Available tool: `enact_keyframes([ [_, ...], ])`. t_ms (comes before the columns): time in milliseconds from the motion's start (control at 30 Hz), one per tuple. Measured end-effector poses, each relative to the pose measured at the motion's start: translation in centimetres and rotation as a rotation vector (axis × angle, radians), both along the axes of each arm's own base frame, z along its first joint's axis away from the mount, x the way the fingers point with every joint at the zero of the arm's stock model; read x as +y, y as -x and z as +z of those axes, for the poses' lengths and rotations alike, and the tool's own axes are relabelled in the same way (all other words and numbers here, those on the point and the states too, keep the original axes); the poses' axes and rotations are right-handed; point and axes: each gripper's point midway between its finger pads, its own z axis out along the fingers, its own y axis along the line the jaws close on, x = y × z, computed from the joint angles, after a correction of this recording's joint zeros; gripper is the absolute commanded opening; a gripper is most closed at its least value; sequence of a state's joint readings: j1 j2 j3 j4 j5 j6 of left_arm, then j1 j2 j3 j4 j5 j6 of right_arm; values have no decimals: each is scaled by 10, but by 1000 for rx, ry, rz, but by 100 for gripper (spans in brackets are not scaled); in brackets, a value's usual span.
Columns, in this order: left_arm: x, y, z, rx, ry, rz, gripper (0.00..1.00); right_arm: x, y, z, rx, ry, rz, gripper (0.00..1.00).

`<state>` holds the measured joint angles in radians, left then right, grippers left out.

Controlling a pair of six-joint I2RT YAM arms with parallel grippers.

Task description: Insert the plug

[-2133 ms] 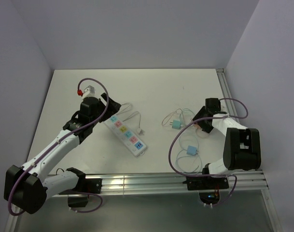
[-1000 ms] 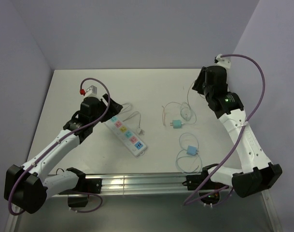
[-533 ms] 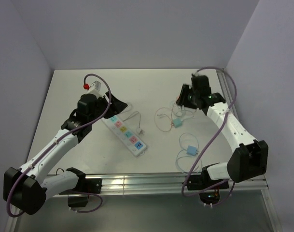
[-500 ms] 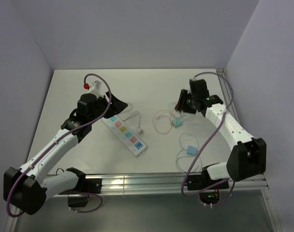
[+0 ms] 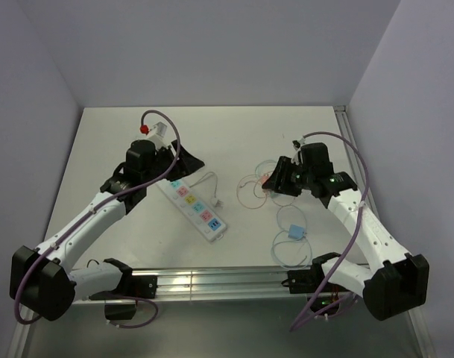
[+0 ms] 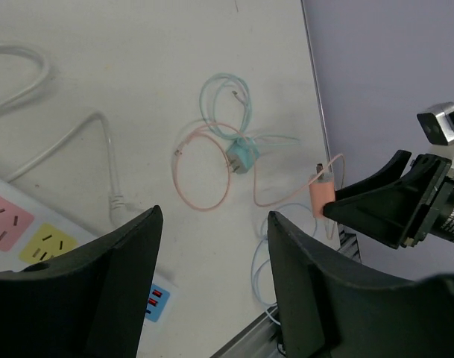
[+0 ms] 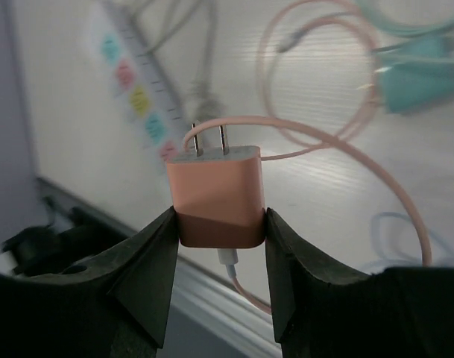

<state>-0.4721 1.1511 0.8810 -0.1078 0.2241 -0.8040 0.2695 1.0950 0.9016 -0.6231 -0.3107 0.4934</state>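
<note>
My right gripper [image 5: 275,183] is shut on a salmon-pink plug [image 7: 218,195] and holds it above the table, prongs [image 7: 208,138] pointing away toward the power strip. The pink cable [image 7: 338,149] trails from its back. The white power strip [image 5: 195,207] with coloured sockets lies diagonally left of centre; it shows blurred in the right wrist view [image 7: 137,89] and at the left wrist view's lower left [image 6: 33,231]. My left gripper [image 5: 185,158] is open and empty above the strip's far end. In the left wrist view the plug [image 6: 318,195] shows at the right gripper's tips.
A teal plug [image 6: 241,155] with thin cables lies between the arms. A light-blue plug [image 5: 294,233] with looped cable lies near the front rail [image 5: 234,283]. The strip's white cord [image 5: 204,179] curls beside it. Walls enclose the table.
My right arm has swung from the right side toward the table's middle, carrying the pink plug nearer the strip. My left gripper has shifted slightly right and up at the strip's far end.
</note>
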Motion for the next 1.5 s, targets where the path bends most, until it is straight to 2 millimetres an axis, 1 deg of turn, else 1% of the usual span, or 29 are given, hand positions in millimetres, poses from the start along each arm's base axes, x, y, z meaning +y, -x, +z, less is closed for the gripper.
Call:
enact_keyframes([
  [67,-5,3,-1,4,3,-26,62,23,7,14,-9,-150,50,0],
  [167,-13,8,1,-8,11,-68,61,48,13,37,3,-335,90,0],
  [200,-17,9,4,-22,16,-83,61,56,11,49,-9,-398,101,0],
  [233,-21,11,9,-39,26,-101,61,66,7,67,-30,-490,111,0],
  [267,-25,14,13,-56,36,-123,61,69,6,74,-40,-520,118,0],
  [300,-28,16,18,-72,47,-138,61,74,3,87,-63,-582,128,0],
  [333,-32,20,26,-99,65,-161,62,79,1,102,-86,-643,138,0],
  [400,-38,27,42,-157,99,-195,62,84,-2,123,-120,-734,152,0],
  [500,-45,41,65,-239,141,-232,63,89,-3,144,-154,-826,176,0],
  [567,-48,49,79,-284,161,-254,64,90,-2,151,-176,-844,197,0],
  [633,-51,55,84,-307,166,-270,65,90,-2,147,-163,-804,206,0],
  [667,-52,56,85,-315,162,-274,67,91,-3,143,-159,-764,210,0],
  [767,-53,54,81,-317,141,-270,68,90,-10,134,-174,-628,220,0],
  [867,-51,48,75,-309,98,-252,68,85,-6,110,-178,-446,222,0],
  [900,-51,46,75,-312,86,-246,68,83,-2,99,-173,-375,229,0],
  [967,-49,41,76,-318,59,-229,68,79,7,76,-146,-266,242,0],
  [1067,-48,35,82,-336,31,-214,68,72,29,39,-69,-143,285,0],
  [1167,-50,31,85,-352,10,-223,68,71,56,5,20,-99,348,0],
  [1233,-51,31,81,-348,-6,-235,68,71,77,-14,91,-86,395,0],
  [1300,-51,31,74,-336,-25,-245,68,69,91,-23,134,-67,423,0],
  [1367,-53,32,69,-319,-30,-258,68,69,96,-24,143,-59,436,0],
  [1433,-57,33,64,-306,-28,-277,70,66,95,-25,134,-38,423,0],
  [1500,-62,35,60,-297,-15,-304,75,63,90,-22,117,-21,395,0],
])
